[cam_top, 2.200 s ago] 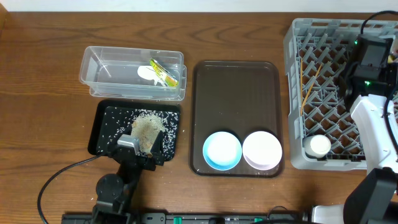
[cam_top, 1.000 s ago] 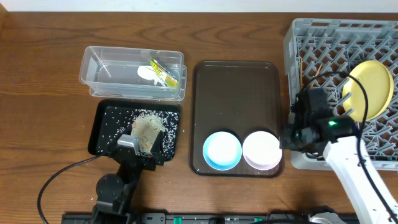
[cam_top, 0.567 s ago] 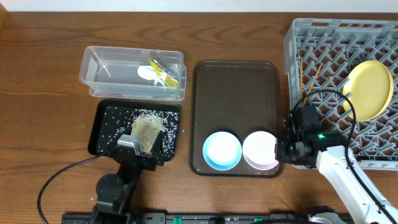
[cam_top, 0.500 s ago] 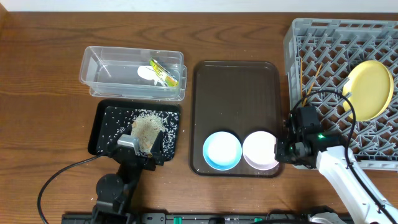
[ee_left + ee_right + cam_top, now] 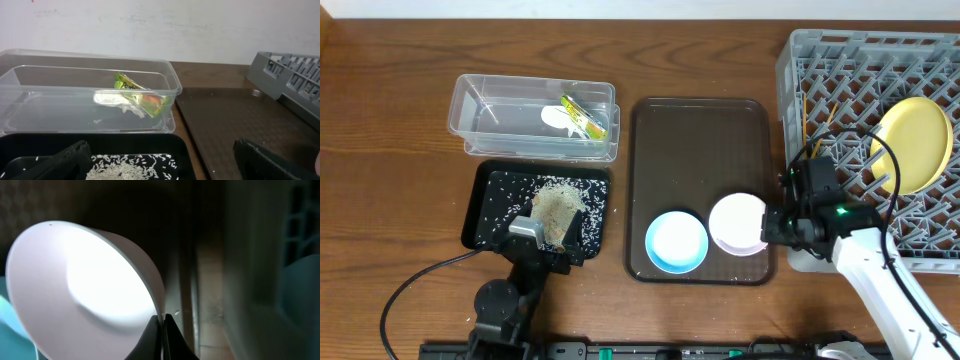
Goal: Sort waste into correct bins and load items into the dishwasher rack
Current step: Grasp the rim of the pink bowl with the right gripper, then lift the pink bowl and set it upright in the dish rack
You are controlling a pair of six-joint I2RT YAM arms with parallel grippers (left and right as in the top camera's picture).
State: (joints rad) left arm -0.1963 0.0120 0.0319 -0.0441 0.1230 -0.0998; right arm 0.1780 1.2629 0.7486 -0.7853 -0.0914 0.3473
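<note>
Right pincer [image 5: 772,222] is pinching the rim of the pinkish-white round bowl [image 5: 738,224] beside the grey lattice plastic rack [image 5: 850,50], and I am judging loading half done: pale yellow round plate [image 5: 912,145] racked, light blue round bowl [image 5: 676,242] waiting on the dark brown flat tray [image 5: 700,130].

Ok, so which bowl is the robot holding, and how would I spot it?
Find the brown tray mid-table. Two bowls are at its near end; the pink bowl is the right one, beside the grey rack. Unlike the blue bowl, it has the right gripper pinching its rim.
</note>
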